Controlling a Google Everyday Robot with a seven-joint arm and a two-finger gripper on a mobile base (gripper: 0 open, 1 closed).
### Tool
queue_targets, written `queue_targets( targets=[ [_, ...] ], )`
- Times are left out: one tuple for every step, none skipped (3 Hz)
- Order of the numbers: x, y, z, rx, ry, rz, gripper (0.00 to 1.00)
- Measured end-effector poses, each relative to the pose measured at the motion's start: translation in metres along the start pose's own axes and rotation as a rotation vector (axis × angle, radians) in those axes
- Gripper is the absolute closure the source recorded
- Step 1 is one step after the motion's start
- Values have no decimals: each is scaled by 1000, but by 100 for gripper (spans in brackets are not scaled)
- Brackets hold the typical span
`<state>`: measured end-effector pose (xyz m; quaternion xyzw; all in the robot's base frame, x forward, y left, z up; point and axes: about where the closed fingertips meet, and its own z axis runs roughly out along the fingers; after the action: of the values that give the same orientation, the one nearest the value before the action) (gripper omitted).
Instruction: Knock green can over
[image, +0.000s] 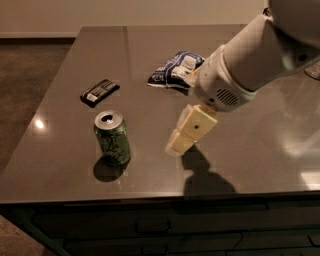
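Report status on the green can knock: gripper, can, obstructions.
Gripper low over table, right of green can in view, not touching. Can upright. Snack bag and black bar farther back, off the line between.

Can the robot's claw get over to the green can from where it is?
Probably yes. The claw hangs just above the table beside the upright green can, with nothing standing between them. The snack bag and black bar lie farther back, out of the way.

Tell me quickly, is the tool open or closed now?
The tool: open. It hangs above the table, beside the green can, apart from it.
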<state>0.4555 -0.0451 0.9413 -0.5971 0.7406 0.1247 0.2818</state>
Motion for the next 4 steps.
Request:
queue_targets(
  targets=[
    [-27,11,38,-23,-70,-15,0],
    [-46,21,68,-54,-110,-27,0],
    [-61,28,85,-79,-146,-28,0],
    [-78,34,96,-99,-185,-35,0]
  ],
)
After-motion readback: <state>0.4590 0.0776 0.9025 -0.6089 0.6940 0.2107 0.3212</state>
